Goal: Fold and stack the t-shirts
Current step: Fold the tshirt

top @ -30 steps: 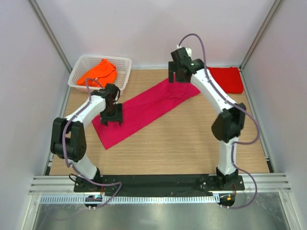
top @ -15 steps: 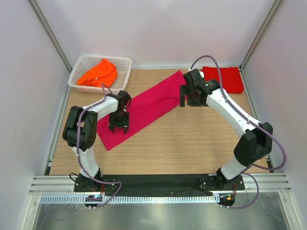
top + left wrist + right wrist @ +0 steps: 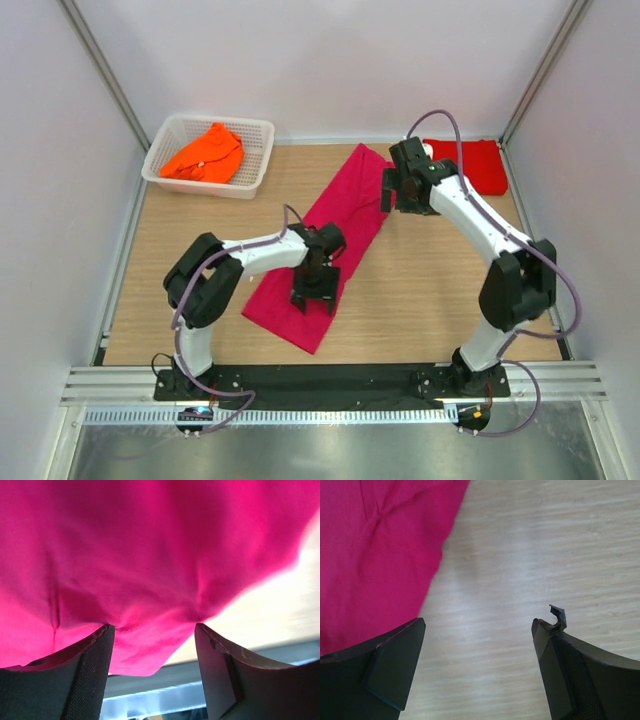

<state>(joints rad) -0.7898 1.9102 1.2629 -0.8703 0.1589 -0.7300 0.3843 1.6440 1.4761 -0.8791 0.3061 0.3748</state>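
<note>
The pink shirt (image 3: 335, 235) lies on the table (image 3: 430, 300) as a long narrow band, running from about 6 o'clock near the arms up to 12 o'clock at the far side. It looks light and limp, with no stiffness of its own. It will likely sag, crease and drag along the wood if pulled by one point. The best hold is probably a pinch through all layers at a corner or along a short end, with both ends lifted together.

The left claw (image 3: 314, 297) points down onto the near end of the band. Its jaws are spread and its tips rest against the cloth, pinching nothing. The left arm is doubled back at the elbow, and its forearm reaches toward 3 o'clock.

Farther off, the right claw (image 3: 400, 195) hangs at the band's 3 o'clock edge, over bare wood just beside the cloth. Its jaws are wide apart and empty. The right arm stretches from its base toward 11 o'clock.

At the far side, a red shirt (image 3: 475, 165) lies folded at 2 o'clock. An orange shirt (image 3: 205, 152) is heaped in the basket (image 3: 255, 170) at 10 o'clock.
</note>
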